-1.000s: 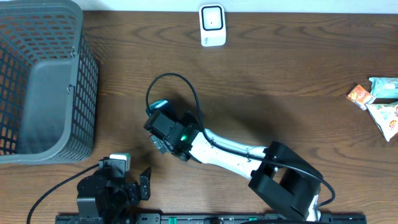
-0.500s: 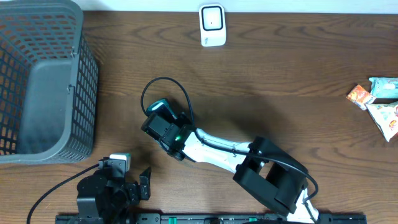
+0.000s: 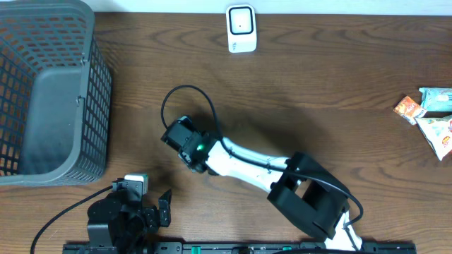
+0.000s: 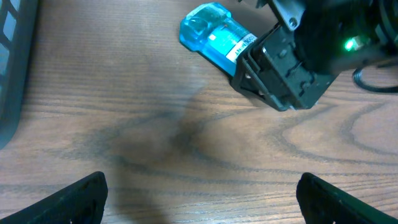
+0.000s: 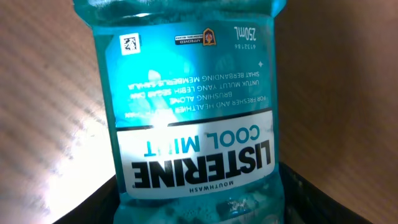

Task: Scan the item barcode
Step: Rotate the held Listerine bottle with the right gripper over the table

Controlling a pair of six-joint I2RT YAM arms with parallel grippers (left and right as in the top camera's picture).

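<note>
A blue-green Listerine mouthwash bottle (image 4: 212, 34) lies flat on the wooden table, cap end pointing toward the right arm. My right gripper (image 5: 198, 202) is down over its cap end, a black finger (image 5: 311, 199) pressed to each side of the bottle (image 5: 193, 93), so it is shut on it. In the overhead view the right gripper (image 3: 185, 138) hides the bottle. No barcode shows on the label facing up. The white scanner (image 3: 241, 28) stands at the table's far edge. My left gripper (image 4: 201, 200) hangs open and empty near the front edge, short of the bottle.
A grey mesh basket (image 3: 49, 92) fills the far left. Several snack packets (image 3: 432, 116) lie at the right edge. The right arm's black cable (image 3: 185, 95) loops over the table just behind its gripper.
My right gripper slid a little toward the front left over the bottle, and its jaws closed in on the bottle's sides. The bottle's teal end no longer shows from overhead. The left arm stayed still.
</note>
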